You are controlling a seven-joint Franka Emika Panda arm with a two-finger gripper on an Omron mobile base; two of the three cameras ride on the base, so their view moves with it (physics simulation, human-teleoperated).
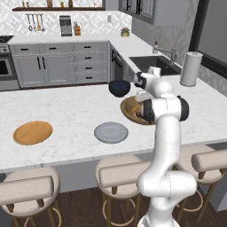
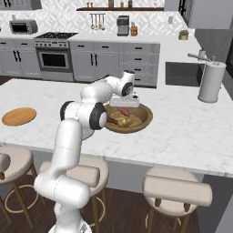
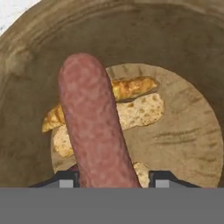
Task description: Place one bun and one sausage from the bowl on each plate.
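The wooden bowl (image 1: 127,107) (image 2: 144,119) (image 3: 183,52) sits on the island counter, right of the grey plate (image 1: 111,132). The orange-brown plate (image 1: 32,132) (image 2: 18,116) lies far to the left. My gripper (image 2: 124,105) (image 3: 113,179) hangs over the bowl's middle, open around a reddish sausage (image 3: 94,127) that stands up between the fingertips (image 3: 66,180). Under it, golden buns (image 3: 138,109) (image 2: 124,121) lie on the bowl's floor. My arm hides much of the bowl in the left base view. Both plates are bare.
A dark blue-black bowl (image 1: 119,88) stands just behind the wooden bowl. A paper towel roll (image 1: 191,68) (image 2: 211,82) and the sink (image 1: 153,64) are off to the right. Stools (image 1: 122,173) line the counter's near edge.
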